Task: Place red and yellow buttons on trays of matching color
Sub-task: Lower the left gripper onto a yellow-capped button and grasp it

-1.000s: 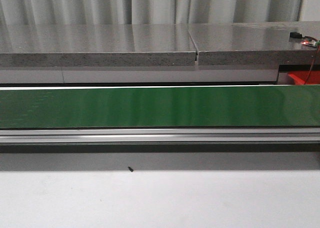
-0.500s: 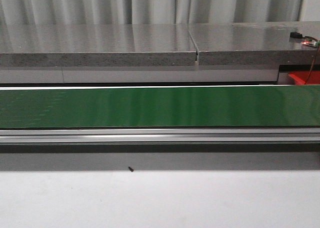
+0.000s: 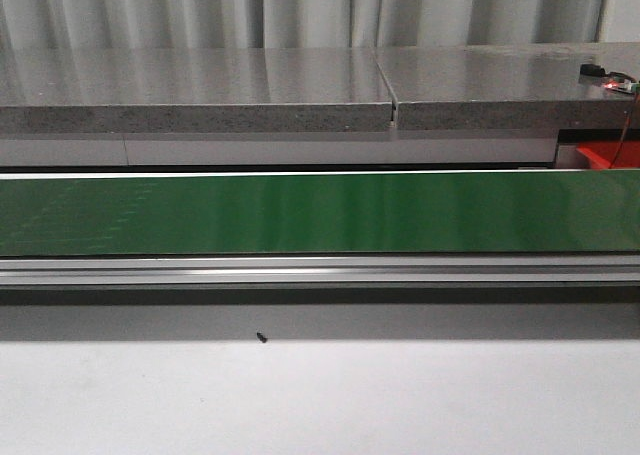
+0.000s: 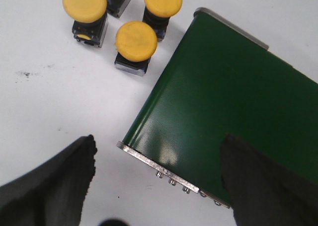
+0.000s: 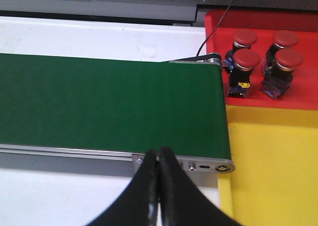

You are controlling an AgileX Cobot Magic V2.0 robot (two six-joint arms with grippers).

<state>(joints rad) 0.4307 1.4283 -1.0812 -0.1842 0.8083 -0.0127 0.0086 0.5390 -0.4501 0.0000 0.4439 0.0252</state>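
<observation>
Four buttons, three of them showing yellow caps (image 4: 136, 40), stand on the white table just beside the end of the green belt (image 4: 228, 107), and the left gripper (image 4: 156, 179), jaws wide apart and empty, hangs over that end. At the belt's other end four red buttons (image 5: 247, 58) already sit on the red tray (image 5: 298, 94); the yellow tray (image 5: 273, 171) is bare, and the right gripper (image 5: 158, 159) waits there with fingers pressed together. Best to centre the left jaws over the nearest yellow cap, descend straight, and grip the body squarely without knocking its neighbours.
</observation>
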